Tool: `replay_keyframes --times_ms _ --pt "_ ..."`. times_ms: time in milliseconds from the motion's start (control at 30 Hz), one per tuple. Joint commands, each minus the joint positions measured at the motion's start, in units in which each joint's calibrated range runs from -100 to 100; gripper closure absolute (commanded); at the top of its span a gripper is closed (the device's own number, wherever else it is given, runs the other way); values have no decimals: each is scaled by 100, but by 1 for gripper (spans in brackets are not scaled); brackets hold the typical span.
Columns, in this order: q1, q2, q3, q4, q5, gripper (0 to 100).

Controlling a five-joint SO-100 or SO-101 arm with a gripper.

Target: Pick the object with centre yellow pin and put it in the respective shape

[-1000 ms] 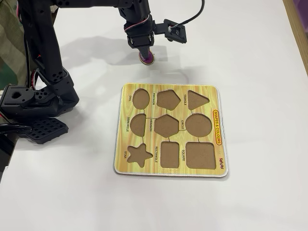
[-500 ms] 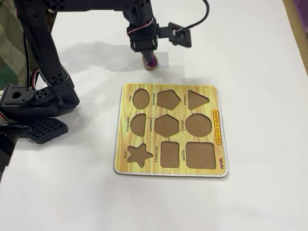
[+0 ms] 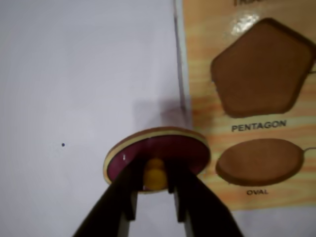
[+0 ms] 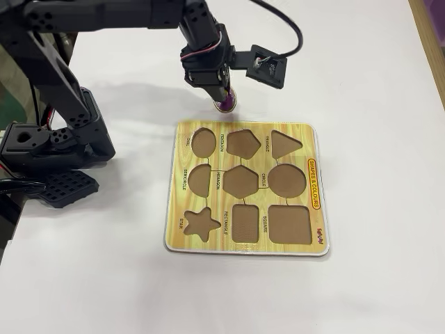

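The purple oval piece (image 3: 163, 150) with a pale rim hangs tilted in my gripper (image 3: 154, 178), whose two black fingers are shut on its yellow centre pin (image 3: 154, 173). In the fixed view the piece (image 4: 227, 104) is held above the white table just beyond the far edge of the yellow shape board (image 4: 245, 189), with the gripper (image 4: 224, 98) right over it. The board's oval recess (image 3: 259, 161) lies just right of the piece in the wrist view, and sits at the board's far left corner (image 4: 203, 141) in the fixed view.
The pentagon recess (image 3: 259, 69) is beside the oval one. The board holds several other vacant recesses, such as the star (image 4: 201, 224) and square (image 4: 288, 224). The arm's black base (image 4: 49, 149) stands at the left. White table surrounds the board.
The gripper has carried the piece toward the board's far edge, rightward and nearer in the fixed view, from farther back on the table.
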Motion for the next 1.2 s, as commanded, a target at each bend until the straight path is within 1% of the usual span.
replay_keyframes --times_ms 0,433,633,767,900,1167 --pt "125 -664 216 26 25 99" --pt "222 -2488 2113 -26 -32 99" --pt "262 -2932 2581 34 -32 99" --pt "428 -2990 2635 52 9 99" --pt "603 -2990 2536 311 15 99" --pt "711 -2907 2050 233 15 99"
